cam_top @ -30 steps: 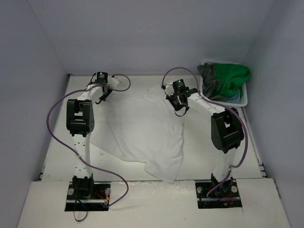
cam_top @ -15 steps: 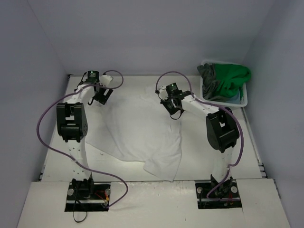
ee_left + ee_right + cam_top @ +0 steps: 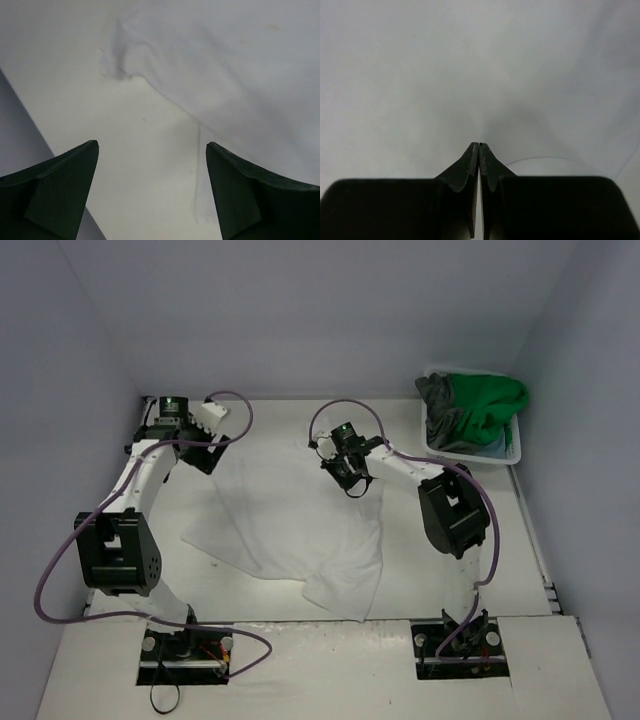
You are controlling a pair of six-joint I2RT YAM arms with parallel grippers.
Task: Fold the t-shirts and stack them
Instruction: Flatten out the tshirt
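Right fingers [image 3: 467,172] closed over white t-shirt [image 3: 290,520], left fingers [image 3: 60,190] apart

Left claw [image 3: 152,145] wide open at forward-left stretch; right claw [image 3: 478,146] tight shut, extended forward and inward.

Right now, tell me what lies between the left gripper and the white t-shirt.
Only bare table, in the left wrist view; the open left gripper sits short of the white t-shirt.

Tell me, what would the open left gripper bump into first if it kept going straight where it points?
Probably the bare white tabletop, which shows between the open fingers of the left gripper. The edge of the spread white cloth t-shirt lies just beyond, so it may miss that; depth is unclear.
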